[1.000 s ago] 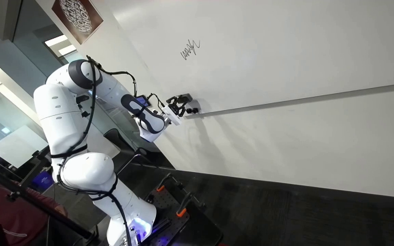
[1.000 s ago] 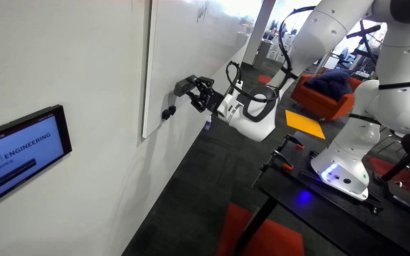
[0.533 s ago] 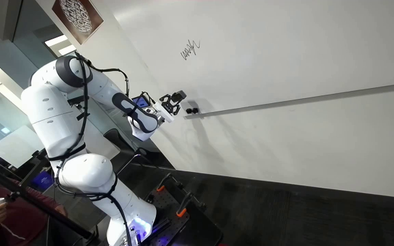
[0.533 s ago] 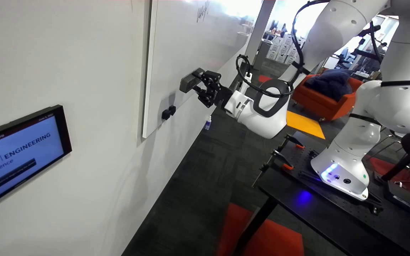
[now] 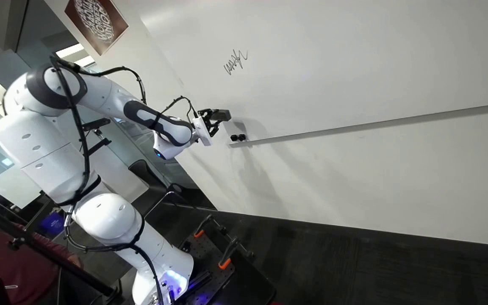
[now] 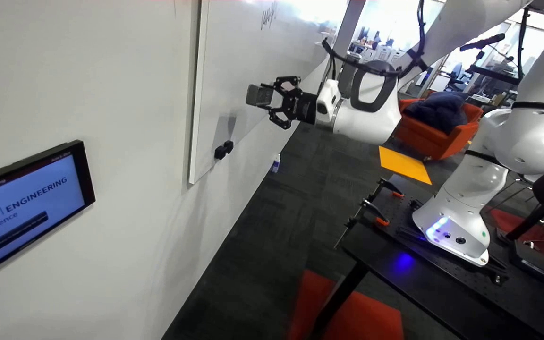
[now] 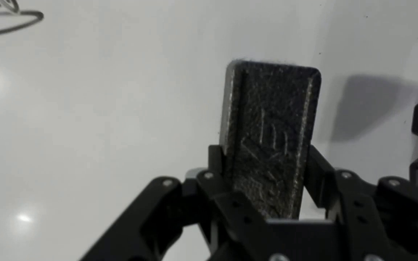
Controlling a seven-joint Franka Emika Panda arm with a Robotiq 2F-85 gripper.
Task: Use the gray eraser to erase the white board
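The gray eraser (image 5: 223, 115) is a dark, almost black block. My gripper (image 6: 271, 97) is shut on its sides, and the eraser (image 6: 258, 96) sticks out past the fingertips toward the board. In the wrist view the eraser (image 7: 272, 108) stands between both fingers, its lower end hidden by the gripper. The white board (image 5: 354, 59) covers part of the wall. The eraser is apart from it; its shadow falls on the board beside it. A dark scribble (image 5: 235, 62) is on the board, up and right of the gripper in an exterior view; part of the scribble (image 7: 13, 21) shows at the wrist view's top left.
A thin gray rail (image 5: 375, 123) runs along the board's lower edge. Two small black pieces (image 6: 224, 149) sit at the rail's end, below the gripper. A wall screen (image 6: 31, 203) hangs beside the board. The arm's base stands on a black table (image 6: 395, 269).
My gripper has backed away from the board and risen a little, with the eraser still held. It has also turned. The arm's elbow has swung back. The scribble looks the same.
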